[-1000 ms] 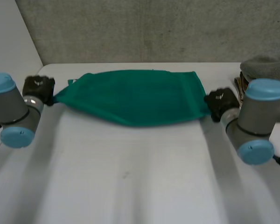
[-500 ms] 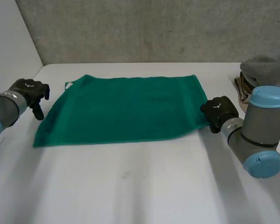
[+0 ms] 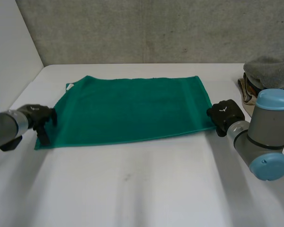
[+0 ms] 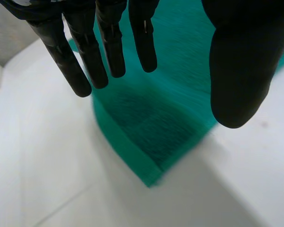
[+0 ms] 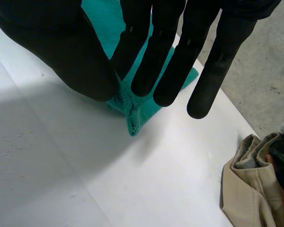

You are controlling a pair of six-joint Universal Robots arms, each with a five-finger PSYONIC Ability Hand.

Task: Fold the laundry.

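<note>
The green towel [image 3: 132, 109] lay spread flat on the far half of the white table [image 3: 142, 189]. Its near right corner was puckered up and pinched between the thumb and straight fingers of the right hand [image 5: 61, 52]. The left hand [image 4: 241, 61] hovered over the near left corner with its fingers straight and apart, holding nothing. Beyond the right hand sat a pile of grey and beige cloths [image 3: 270, 71].

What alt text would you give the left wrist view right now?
The left robot hand, fingers straight and spread from the thumb, is poised over a corner of the green towel lying on the white table.
</note>
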